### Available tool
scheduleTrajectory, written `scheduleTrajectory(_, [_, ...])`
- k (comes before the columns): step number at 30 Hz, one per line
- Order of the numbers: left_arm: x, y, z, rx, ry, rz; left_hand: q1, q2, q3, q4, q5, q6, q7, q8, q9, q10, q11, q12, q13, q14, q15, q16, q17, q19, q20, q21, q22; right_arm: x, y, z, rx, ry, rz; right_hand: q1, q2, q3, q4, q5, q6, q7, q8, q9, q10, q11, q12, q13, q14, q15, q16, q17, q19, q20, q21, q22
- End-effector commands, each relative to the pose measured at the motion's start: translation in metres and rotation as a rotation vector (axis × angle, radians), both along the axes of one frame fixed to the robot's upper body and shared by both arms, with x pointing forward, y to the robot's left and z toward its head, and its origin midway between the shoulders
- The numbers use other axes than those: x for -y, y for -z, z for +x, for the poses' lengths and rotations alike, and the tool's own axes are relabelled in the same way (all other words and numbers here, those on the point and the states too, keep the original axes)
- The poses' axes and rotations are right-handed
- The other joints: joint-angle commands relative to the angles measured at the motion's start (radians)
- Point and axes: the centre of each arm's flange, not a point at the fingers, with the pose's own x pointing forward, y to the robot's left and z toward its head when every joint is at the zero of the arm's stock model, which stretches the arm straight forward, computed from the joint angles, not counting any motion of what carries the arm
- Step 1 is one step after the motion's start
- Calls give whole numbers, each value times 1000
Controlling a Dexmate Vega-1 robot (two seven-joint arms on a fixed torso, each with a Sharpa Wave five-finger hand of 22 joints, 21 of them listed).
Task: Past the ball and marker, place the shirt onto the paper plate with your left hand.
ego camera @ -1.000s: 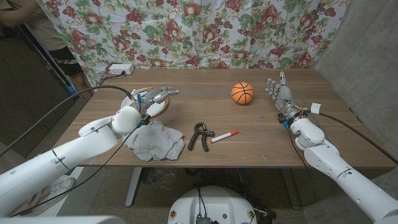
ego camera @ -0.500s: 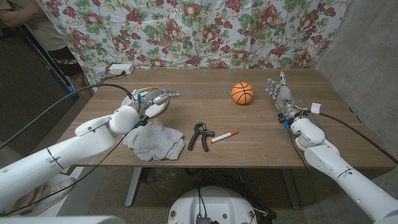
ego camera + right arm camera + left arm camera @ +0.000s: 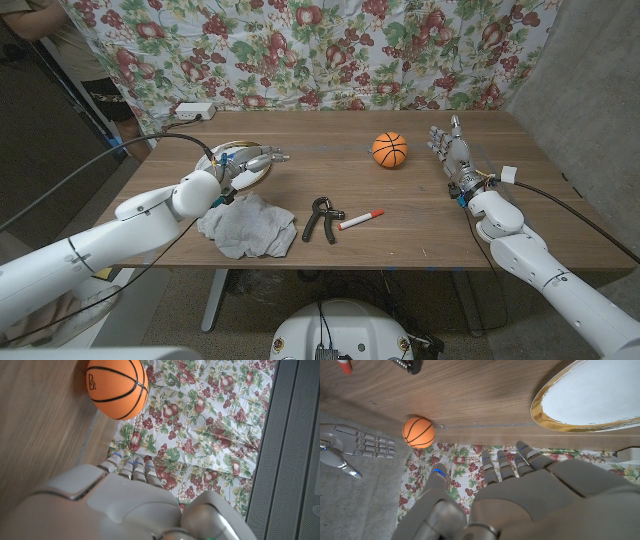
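Note:
The grey shirt (image 3: 248,225) lies crumpled on the table near its front left edge. Just behind it sits the gold-rimmed paper plate (image 3: 228,149), also seen in the left wrist view (image 3: 590,395). My left hand (image 3: 252,162) hovers over the plate with fingers stretched out, holding nothing; its back (image 3: 520,495) shows in the left wrist view. The orange ball (image 3: 389,150) (image 3: 418,433) (image 3: 117,385) sits right of centre. The red-and-white marker (image 3: 361,219) lies in front of it. My right hand (image 3: 450,150) (image 3: 125,505) stands upright and open at the right, beside the ball.
A black hand-grip exerciser (image 3: 322,218) lies between the shirt and the marker. A white power strip (image 3: 193,110) sits at the table's back left corner. A floral cloth (image 3: 330,50) hangs behind the table. A person (image 3: 40,20) stands at the far left.
My left arm has drawn back slightly and the hand has sunk a little over the plate. The shirt, ball, marker and right hand have not moved.

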Motion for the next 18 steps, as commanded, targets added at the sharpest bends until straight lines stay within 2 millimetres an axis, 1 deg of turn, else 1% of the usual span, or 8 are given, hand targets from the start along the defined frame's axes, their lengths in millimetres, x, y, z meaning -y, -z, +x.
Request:
scheduleTrajectory(1, [-5, 4, 1, 4, 12, 48, 9, 1, 3, -5, 9, 9, -6, 3, 3, 9, 0, 10, 2, 7, -103, 3, 2, 20, -34, 10, 2, -2, 2, -1, 1, -6, -13, -8, 6, -2, 1, 9, 7, 7, 5, 5, 6, 0, 5, 5, -5, -5, 3, 2, 3, 3, -5, 6])
scheduleTrajectory(3, [-5, 4, 1, -1, 11, 66, 9, 0, 3, -5, 11, 13, -8, 4, 3, 12, -3, 11, 3, 10, -104, 4, 2, 26, -38, 11, 2, -2, 2, 0, -8, -6, -6, -8, 6, -3, 1, 9, 6, 7, 5, 5, 6, 0, 5, 5, -5, -3, 3, 2, 3, 3, -5, 6])
scheduleTrajectory(6, [-4, 5, 2, 0, 11, 73, 9, -1, 3, -6, 12, 15, -10, 5, 3, 17, -4, 12, 3, 13, -107, 5, 2, 28, -37, 12, 2, -2, 3, 0, -13, -7, -5, -7, 6, -3, 1, 10, 6, 7, 5, 5, 6, 0, 5, 5, -5, -2, 3, 2, 2, 3, -5, 6])
scheduleTrajectory(9, [-5, 8, 1, 8, 23, 51, 9, -2, 2, -6, 14, 21, -8, 6, 3, 16, -4, 12, 3, 6, -108, 2, 3, 29, -39, 11, 2, -2, 3, 1, -10, -10, -8, -7, 6, -3, 1, 10, 6, 7, 5, 5, 6, 0, 5, 5, -4, -2, 3, 2, 3, 2, -5, 6])
scheduleTrajectory(15, [-5, 7, -1, 10, 25, 99, 10, -3, 3, -8, 19, 24, -12, 7, 3, 9, -6, 8, 3, 9, -104, 3, 3, 38, -41, 12, 2, -3, 3, 2, -9, -15, -10, -7, 6, -3, 1, 10, 6, 7, 5, 5, 8, -1, 6, 5, -4, -4, 3, 2, 3, 3, -5, 6])
scheduleTrajectory(18, [-5, 4, -3, 21, 18, 142, 14, -2, 5, -11, 24, 24, -17, 6, 3, 17, -9, 11, 3, 23, -112, 8, 3, 51, -51, 15, 2, -3, 3, 3, -6, -16, -16, -7, 7, -3, 1, 10, 5, 7, 4, 5, 8, 0, 6, 5, -4, -4, 3, 2, 3, 3, -5, 6])
